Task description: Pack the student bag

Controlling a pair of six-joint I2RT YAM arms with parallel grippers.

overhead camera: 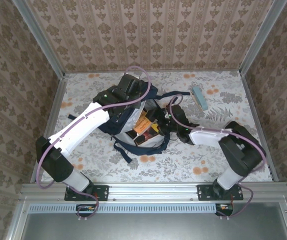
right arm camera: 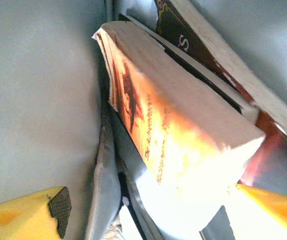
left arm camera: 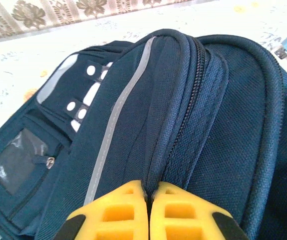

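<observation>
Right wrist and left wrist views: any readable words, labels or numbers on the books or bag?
"S": lone pale letter on the dark book; the rest is hidden.
The orange book: cover print too blurred to read.
The student bag: no lettering visible.

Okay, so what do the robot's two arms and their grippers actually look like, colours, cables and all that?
The left arm and right arm both have white shells on their long links, with bulky black joints and bases. A thin lilac cable loops along each. The left gripper and right gripper have chunky yellow plastic fingers, moulded with hollow cells and dark textured pad faces.
</observation>
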